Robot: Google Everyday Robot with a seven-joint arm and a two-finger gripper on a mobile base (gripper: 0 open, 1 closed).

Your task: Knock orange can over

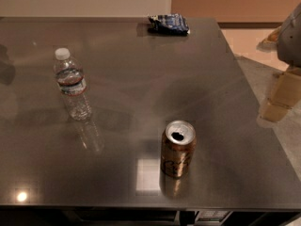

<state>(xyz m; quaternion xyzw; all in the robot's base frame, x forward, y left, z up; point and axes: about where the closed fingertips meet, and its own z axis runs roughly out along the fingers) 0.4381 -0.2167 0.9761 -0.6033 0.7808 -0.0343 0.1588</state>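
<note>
The orange can (178, 149) stands upright on the dark grey table (141, 88), near the front edge and right of centre. It is coppery with a silver top, an open pull-tab hole and dark cursive lettering. My gripper (278, 100) hangs at the far right of the camera view, beyond the table's right edge, under the grey arm (290, 34). It is well apart from the can, to the can's right and farther back.
A clear plastic water bottle (72, 84) with a white cap stands upright on the left part of the table. A dark blue snack bag (169, 24) lies at the table's far edge. The floor shows past the right edge.
</note>
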